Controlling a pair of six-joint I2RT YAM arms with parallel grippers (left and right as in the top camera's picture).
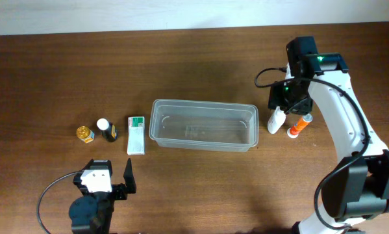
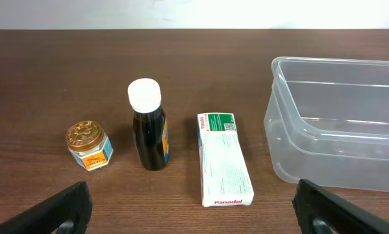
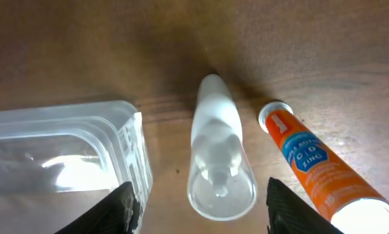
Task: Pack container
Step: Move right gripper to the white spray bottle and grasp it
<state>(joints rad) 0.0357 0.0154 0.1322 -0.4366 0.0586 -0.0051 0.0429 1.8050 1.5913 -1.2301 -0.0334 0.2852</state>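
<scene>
The clear plastic container (image 1: 204,125) sits mid-table and is empty. Left of it lie a white Panadol box (image 1: 136,134), a dark bottle with a white cap (image 1: 106,130) and a small gold-lidded jar (image 1: 85,134); all show in the left wrist view, box (image 2: 224,158), bottle (image 2: 149,125), jar (image 2: 88,145), container (image 2: 337,123). My left gripper (image 2: 193,211) is open, low near the table's front edge. My right gripper (image 3: 199,207) is open directly above a white spray bottle (image 3: 219,153), its fingers on either side, not touching. An orange tube (image 3: 317,164) stands beside it.
The white spray bottle (image 1: 276,119) and orange tube (image 1: 299,125) stand just right of the container's right end. The container's corner (image 3: 119,149) is close to my right gripper's left finger. Bare wooden table (image 1: 200,188) lies in front.
</scene>
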